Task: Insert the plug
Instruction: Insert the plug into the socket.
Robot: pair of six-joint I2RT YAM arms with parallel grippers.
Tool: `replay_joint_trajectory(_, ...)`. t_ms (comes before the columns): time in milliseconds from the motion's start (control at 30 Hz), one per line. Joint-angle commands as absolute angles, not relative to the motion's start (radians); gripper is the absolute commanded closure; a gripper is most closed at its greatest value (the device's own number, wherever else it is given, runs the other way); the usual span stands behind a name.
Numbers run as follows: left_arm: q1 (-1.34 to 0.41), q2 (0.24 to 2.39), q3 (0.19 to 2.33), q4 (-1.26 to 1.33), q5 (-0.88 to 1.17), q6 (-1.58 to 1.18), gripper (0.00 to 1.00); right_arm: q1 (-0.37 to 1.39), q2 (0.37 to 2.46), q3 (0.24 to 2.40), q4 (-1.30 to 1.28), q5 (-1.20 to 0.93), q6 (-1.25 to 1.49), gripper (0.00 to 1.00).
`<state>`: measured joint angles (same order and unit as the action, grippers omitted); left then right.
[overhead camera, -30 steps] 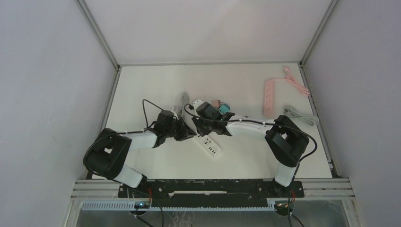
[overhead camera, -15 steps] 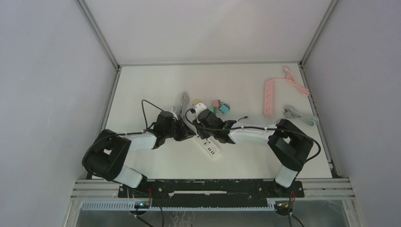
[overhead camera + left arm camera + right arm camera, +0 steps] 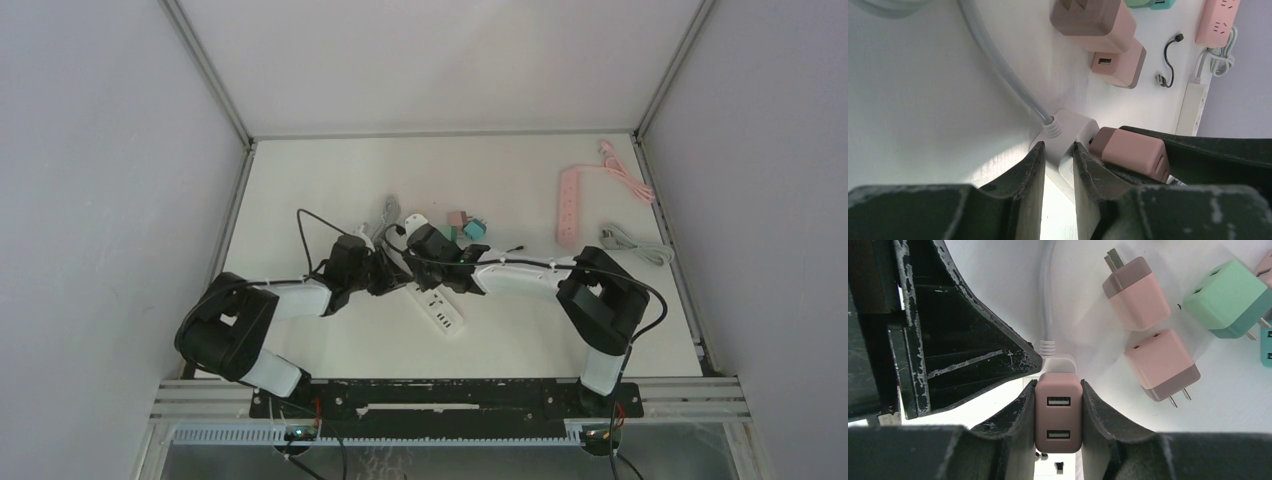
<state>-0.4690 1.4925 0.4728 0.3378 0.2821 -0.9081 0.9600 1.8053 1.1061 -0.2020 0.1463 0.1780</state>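
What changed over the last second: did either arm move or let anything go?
The right gripper, still shut on the pink charger, dipped toward the cord end of the white power strip, then eased slightly back. The left gripper stayed clamped on that end. The loose chargers did not move.

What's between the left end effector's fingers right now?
The corded end of the white power strip. The left wrist view shows it through the gap of the left end effector.
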Motion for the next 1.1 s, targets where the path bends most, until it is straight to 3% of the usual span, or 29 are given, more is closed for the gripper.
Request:
replay_joint_trajectory(0,-0.473,1.539,0.437,0.317,0.222,-0.861,0.7,0.993,1.928,1.042,-0.52,0.03,0.209,1.0)
replay_joint_trajectory(467,-0.472,1.556,0.388,0.408,0.254,-0.888,0.7,0.967,1.899,0.936,-0.482,-0.066,0.363,1.0)
replay_joint_trajectory(733,-0.471,1.55,0.377,0.435,0.264,-0.9,0.7,1.087,1.975,1.032,-0.625,0.113,0.315,1.0)
replay_joint_trajectory(1067,-0.471,1.469,0.373,0.381,0.237,-0.89,0.7,1.034,1.921,0.964,-0.516,0.042,0.371,1.0)
